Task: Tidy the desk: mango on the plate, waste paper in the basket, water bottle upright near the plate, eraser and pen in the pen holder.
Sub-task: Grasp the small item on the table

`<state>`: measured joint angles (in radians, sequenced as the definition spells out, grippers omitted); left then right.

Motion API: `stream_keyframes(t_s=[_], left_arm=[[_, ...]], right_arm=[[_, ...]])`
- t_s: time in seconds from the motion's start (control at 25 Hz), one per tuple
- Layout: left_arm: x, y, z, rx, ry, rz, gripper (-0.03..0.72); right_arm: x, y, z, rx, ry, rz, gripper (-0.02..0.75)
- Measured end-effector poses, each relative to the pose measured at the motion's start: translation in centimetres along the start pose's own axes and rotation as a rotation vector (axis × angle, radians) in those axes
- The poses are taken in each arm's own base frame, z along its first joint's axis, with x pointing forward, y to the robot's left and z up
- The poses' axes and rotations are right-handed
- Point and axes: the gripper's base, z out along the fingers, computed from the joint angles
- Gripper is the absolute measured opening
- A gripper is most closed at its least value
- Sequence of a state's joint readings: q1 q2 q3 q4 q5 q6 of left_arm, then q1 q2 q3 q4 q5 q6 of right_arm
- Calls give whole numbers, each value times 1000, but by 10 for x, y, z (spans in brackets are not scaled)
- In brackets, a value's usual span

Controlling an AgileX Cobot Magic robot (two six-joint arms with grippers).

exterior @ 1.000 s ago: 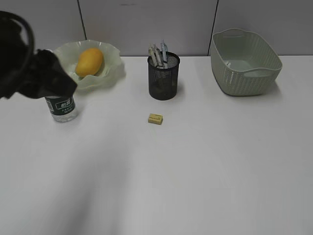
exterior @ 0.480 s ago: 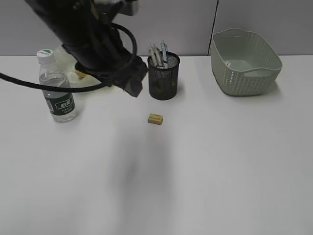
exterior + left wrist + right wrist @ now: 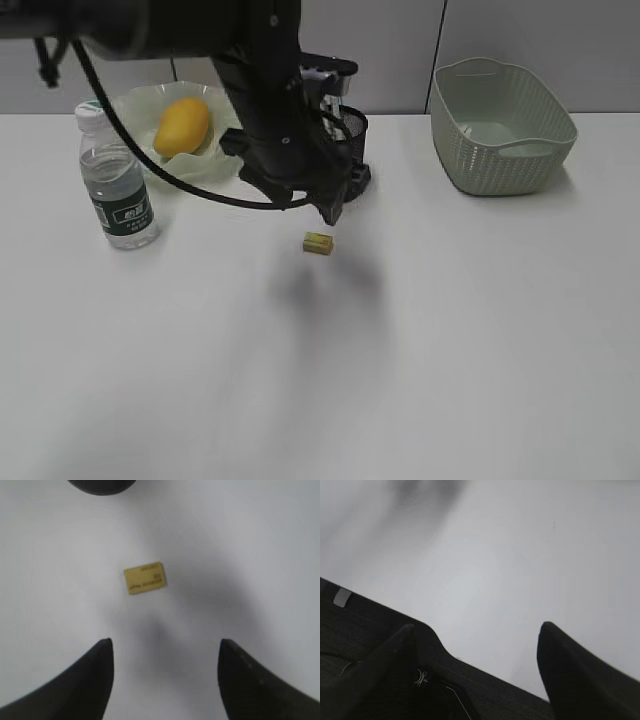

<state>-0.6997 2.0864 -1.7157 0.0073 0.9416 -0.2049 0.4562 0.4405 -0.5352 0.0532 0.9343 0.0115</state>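
The small yellow eraser lies flat on the white desk, in front of the black mesh pen holder. My left gripper hangs open just above and behind the eraser, nothing between its fingers. The arm hides most of the holder, so the pen cannot be made out. The mango rests on the wavy green plate. Upright left of the plate stands the water bottle. My right gripper is open and empty. No waste paper shows.
The green woven basket stands at the back right. The holder's base sits at the top edge of the left wrist view. In the right wrist view, a dark surface lies below the desk's edge.
My left arm has swung from the bottle at the far left across to the middle and now hovers over the eraser. The bottle stays standing alone.
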Motion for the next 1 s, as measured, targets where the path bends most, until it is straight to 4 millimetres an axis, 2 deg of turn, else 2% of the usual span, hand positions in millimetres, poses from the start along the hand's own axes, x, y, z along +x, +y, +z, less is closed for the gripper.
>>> stream_keyframes(t_s=[0.2,0.52,0.8,1.0], left_arm=[[-11,-2,33,-10,21,-58,498],[-10,6,74,-103,35,-105,494],[-18,5,79,-91,-54,-156,485],[-16,6,86,-94,-46,-160,463]], right_arm=[[0,0,0,0,0,0,580],[0,0,0,2,0,-1,580],[0,0,0,3,0,-2,580],[0,0,0,4,-1,-3,580]])
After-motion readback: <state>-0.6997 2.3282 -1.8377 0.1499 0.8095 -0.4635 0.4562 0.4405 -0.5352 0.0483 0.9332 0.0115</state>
